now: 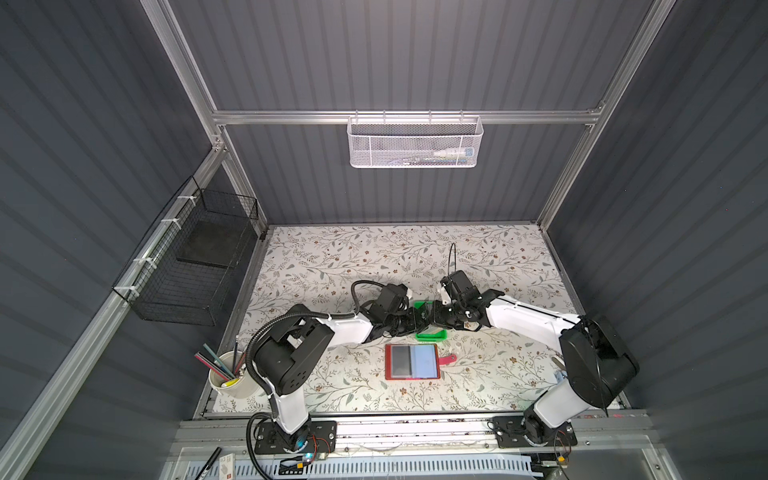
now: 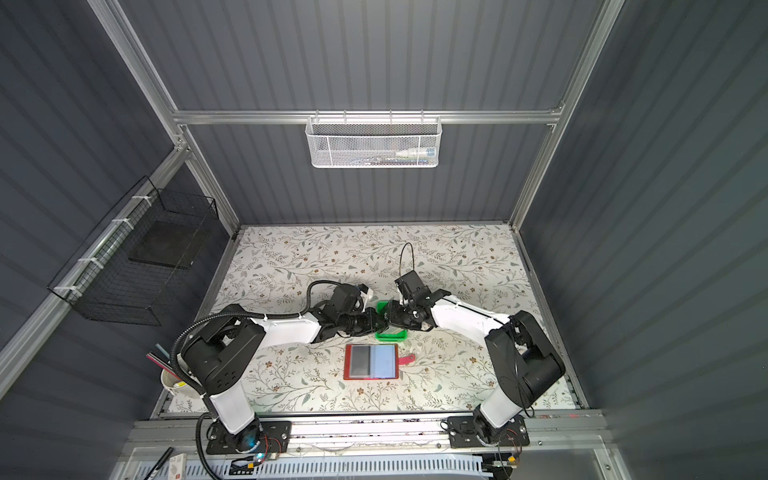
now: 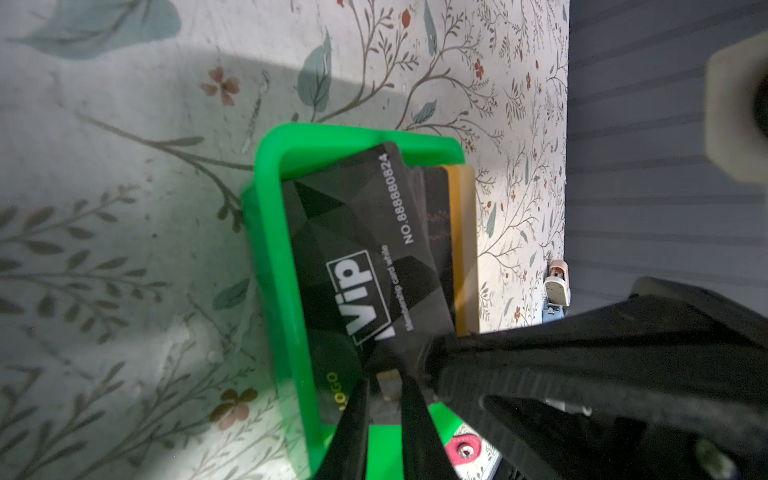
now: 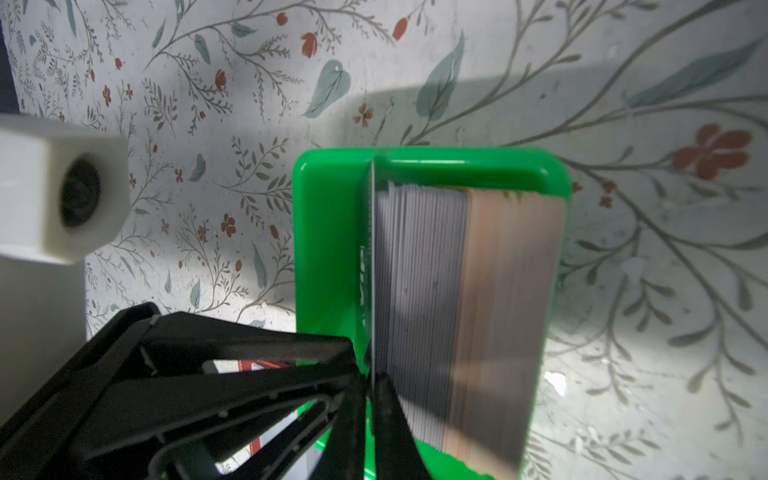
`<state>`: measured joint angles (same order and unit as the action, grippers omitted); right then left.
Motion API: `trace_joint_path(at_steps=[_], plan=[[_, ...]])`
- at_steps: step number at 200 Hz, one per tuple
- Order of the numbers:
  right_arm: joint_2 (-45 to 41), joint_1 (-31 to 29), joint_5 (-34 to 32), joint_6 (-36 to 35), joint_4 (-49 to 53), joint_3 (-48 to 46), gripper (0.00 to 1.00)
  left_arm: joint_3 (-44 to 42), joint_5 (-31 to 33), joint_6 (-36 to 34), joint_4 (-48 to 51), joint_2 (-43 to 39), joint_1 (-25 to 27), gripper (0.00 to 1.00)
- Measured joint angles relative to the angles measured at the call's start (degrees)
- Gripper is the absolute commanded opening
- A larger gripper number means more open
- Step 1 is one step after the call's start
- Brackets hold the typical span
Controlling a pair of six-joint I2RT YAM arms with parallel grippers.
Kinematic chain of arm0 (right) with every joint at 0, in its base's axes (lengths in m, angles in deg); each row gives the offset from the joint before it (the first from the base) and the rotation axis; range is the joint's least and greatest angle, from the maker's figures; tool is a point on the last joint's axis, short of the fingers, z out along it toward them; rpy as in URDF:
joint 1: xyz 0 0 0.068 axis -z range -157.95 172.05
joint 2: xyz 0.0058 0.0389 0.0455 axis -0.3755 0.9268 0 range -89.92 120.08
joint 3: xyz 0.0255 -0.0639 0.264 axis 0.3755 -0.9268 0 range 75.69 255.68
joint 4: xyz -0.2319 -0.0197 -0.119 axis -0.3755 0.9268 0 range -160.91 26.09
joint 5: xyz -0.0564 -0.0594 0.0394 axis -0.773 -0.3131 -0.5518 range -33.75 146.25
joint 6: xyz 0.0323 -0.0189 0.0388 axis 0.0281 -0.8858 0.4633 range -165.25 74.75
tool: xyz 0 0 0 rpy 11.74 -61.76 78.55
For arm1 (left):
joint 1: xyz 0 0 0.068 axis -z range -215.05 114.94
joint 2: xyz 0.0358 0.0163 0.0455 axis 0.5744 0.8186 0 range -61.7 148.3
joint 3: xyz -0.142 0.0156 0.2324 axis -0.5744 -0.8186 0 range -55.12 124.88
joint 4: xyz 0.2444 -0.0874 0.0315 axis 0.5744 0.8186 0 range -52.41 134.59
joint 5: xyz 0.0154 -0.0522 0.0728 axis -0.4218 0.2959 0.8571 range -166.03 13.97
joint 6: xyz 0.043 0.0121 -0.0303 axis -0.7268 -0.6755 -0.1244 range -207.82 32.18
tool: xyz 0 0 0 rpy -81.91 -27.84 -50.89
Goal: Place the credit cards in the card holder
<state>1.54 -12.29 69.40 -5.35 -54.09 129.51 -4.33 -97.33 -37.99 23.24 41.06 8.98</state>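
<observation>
The green tray (image 4: 328, 249) holds a standing stack of credit cards (image 4: 457, 291) with grey and tan edges. One black "Vip" card (image 3: 365, 249) leans out from the stack's end. My right gripper (image 4: 372, 380) is shut on this card's lower edge, seen edge-on. My left gripper (image 3: 386, 374) sits at the same corner of the tray. Its jaws are nearly together, with a small tan bit between the tips that I cannot identify. In both top views the two grippers (image 1: 422, 322) (image 1: 434, 320) meet over the tray. The red card holder (image 1: 411, 361) lies open just in front.
The card holder's snap tab (image 1: 449, 359) sticks out to the right. A white cup of pens (image 1: 228, 374) stands at the table's front left. A black wire basket (image 1: 195, 270) hangs on the left wall and a white mesh basket (image 1: 415, 141) on the back rail.
</observation>
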Motion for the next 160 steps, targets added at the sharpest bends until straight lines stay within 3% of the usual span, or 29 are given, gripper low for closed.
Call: trace_joint_path(at_steps=[41,113,160], plan=[[-2.0,-0.5,-1.5,0.2,0.4,-0.2,0.02,-2.2,0.3,0.2,1.2,-4.6,0.0,0.19],[-15.5,-0.6,-2.1,0.6,0.7,-4.0,0.00,-9.2,0.4,1.1,2.5,-21.3,0.0,0.23],[-26.3,-0.6,0.5,2.7,-0.9,-11.3,0.01,-18.8,-3.3,5.4,-4.8,-27.5,0.0,0.25]])
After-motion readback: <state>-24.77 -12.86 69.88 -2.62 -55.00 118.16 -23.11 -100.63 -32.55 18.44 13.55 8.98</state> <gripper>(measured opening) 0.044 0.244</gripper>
